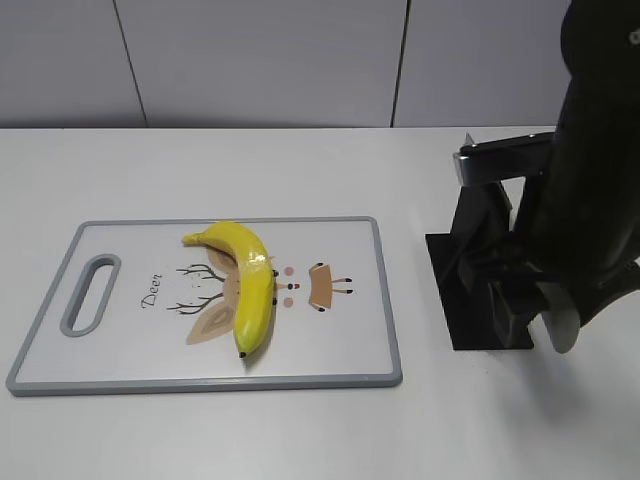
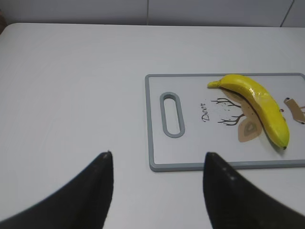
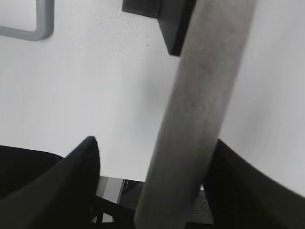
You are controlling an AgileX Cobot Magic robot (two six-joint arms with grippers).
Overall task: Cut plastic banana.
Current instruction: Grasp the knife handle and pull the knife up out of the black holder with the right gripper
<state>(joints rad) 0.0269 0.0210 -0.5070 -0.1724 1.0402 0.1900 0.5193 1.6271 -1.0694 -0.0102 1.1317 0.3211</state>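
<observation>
The plastic banana (image 1: 250, 285) is glossy yellow with dark tips and lies whole on the white cutting board (image 1: 340, 340), curving from its middle toward the front edge. It also shows in the left wrist view (image 2: 259, 107). My left gripper (image 2: 158, 153) is open and empty above the bare table, off the board's handle end (image 2: 190, 160). My right gripper (image 3: 155, 140) is open at the black knife stand (image 1: 470, 300). The grey knife handle (image 3: 205, 95) runs between its fingers, close to the right finger, with a gap to the left finger. The blade is hidden.
The board has a grey rim, a handle slot (image 1: 90, 292) at its left end and a deer drawing. Its corner shows in the right wrist view (image 3: 38, 28). The black stand's base (image 3: 167, 24) sits right of the board. A wall runs behind the white table.
</observation>
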